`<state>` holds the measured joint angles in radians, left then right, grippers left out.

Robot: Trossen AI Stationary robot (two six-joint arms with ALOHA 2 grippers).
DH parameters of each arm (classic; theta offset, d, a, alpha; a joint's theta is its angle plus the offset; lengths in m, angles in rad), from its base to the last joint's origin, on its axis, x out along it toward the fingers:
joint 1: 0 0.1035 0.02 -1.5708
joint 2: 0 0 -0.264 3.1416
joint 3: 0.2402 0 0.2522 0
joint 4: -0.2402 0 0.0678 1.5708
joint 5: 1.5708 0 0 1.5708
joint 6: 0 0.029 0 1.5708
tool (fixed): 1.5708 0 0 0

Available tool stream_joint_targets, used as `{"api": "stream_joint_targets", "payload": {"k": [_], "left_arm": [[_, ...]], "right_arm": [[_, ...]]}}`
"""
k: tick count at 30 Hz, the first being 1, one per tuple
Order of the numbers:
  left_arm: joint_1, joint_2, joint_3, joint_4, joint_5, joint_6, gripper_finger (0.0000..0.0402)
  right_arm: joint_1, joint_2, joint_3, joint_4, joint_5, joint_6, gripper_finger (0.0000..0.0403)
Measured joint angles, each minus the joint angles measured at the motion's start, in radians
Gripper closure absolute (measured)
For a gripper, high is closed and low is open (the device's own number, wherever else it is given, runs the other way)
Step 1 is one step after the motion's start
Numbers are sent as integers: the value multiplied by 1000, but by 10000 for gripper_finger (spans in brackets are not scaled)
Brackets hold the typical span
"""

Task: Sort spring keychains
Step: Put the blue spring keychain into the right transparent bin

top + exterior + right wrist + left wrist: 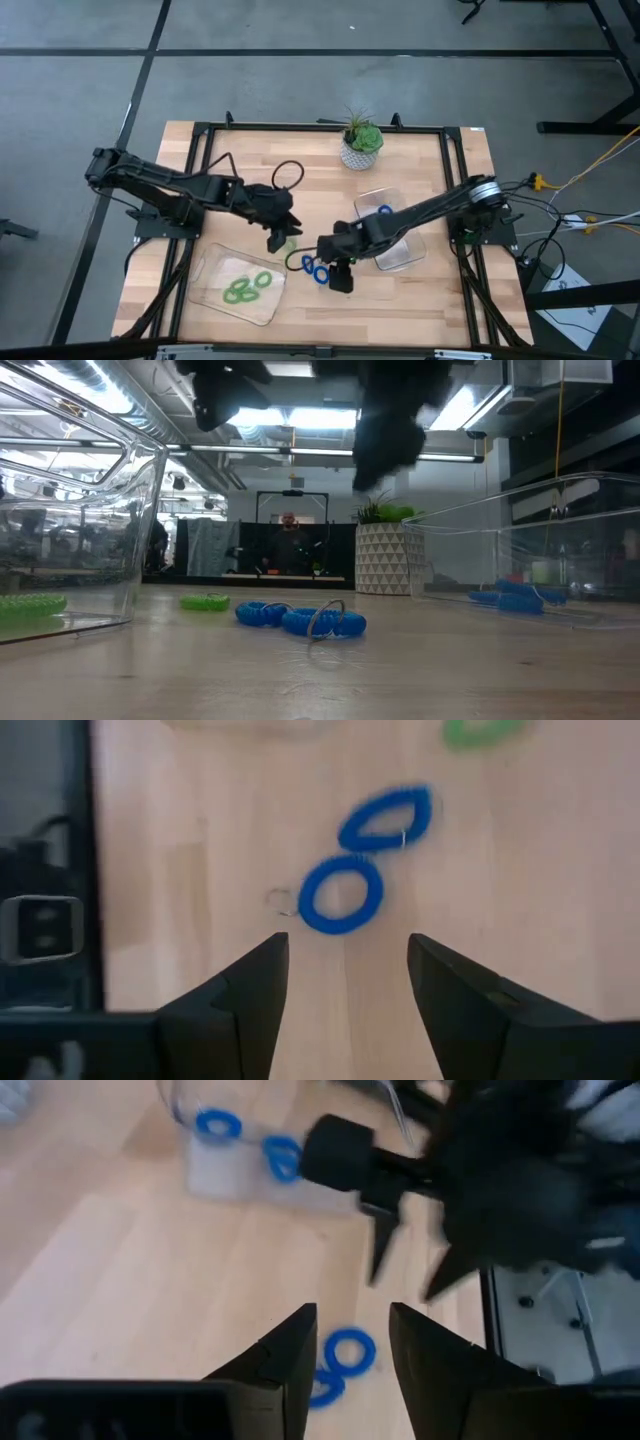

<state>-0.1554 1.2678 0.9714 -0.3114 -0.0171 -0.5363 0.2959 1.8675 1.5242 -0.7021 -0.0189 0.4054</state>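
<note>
Two bright blue spring keychains (315, 268) lie side by side on the wooden table between the two clear trays; they also show in the low view (300, 619). My right gripper (347, 970) hovers open above them, with the nearer blue loop (340, 895) just ahead of its fingers. My left gripper (350, 1345) is open as well and hangs over the table near the same loops (348, 1353). One light green keychain (205, 601) lies loose on the table. The left tray (215, 300) holds green loops (248, 286). The right tray (410, 252) holds blue ones (385, 211).
A potted plant (361, 145) stands at the far edge, with a black cable loop (287, 175) to its left. The two arms meet close together at the table's middle. A person (289, 530) shows far behind the table. Bare wood lies along the near edge.
</note>
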Motion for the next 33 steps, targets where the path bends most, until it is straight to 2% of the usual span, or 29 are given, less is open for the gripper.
{"api": "stream_joint_targets", "payload": {"k": [4,9,20,24,30,33], "left_arm": [[-30,-12,0,-90,17,-2,279],[-74,-71,0,-174,10,-42,279],[-141,-291,0,-261,-215,-35,279],[-147,-334,0,-281,-243,-34,279],[-147,-351,0,-303,-253,-34,279],[-147,-348,0,-319,-255,-34,279]], "right_arm": [[4,81,0,20,0,100,198],[4,135,1,50,-1,143,198],[4,223,1,103,0,137,198],[4,254,2,118,6,126,198],[7,268,6,94,101,113,198],[8,268,6,90,112,95,201]]}}
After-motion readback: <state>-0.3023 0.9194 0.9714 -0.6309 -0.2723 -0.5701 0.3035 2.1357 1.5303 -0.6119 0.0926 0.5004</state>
